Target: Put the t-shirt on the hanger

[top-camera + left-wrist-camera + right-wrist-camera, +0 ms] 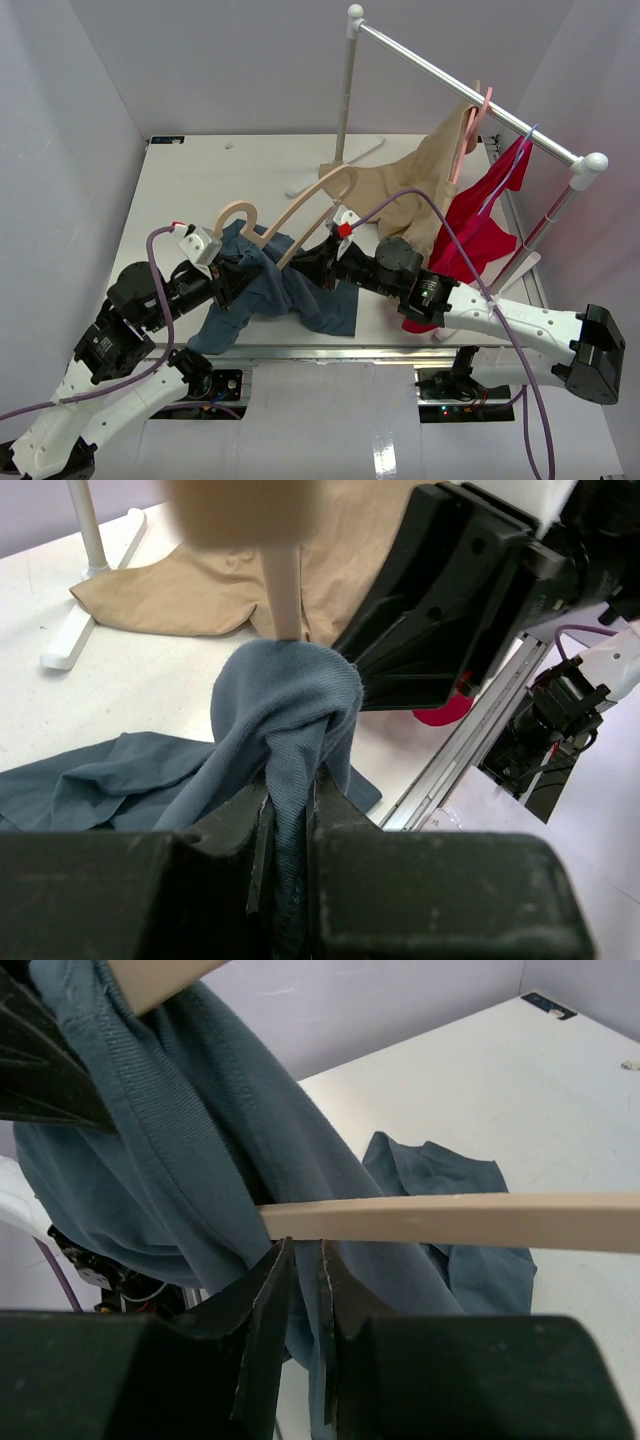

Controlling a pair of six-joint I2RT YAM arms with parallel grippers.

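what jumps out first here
A blue t-shirt lies bunched at mid-table, partly draped over a tilted beige hanger. The left gripper and the right gripper both pinch its fabric. At the back right, a rack carries a tan garment and a red garment.

Clothes rail [460,92] stands at the far right of the table [190,180]. A tan garment [420,185] on a pink hanger [478,115] and a red garment [480,225] on a blue hanger [515,165] hang from it. Left of the rail and nearer the arms, the slate-blue t-shirt [300,290] is bunched, with the beige hanger [296,206] rising tilted from it. Left gripper [245,268] is at the shirt's end away from the rail, right gripper [315,262] at the end toward it. Fingers nearly closed on both grippers.
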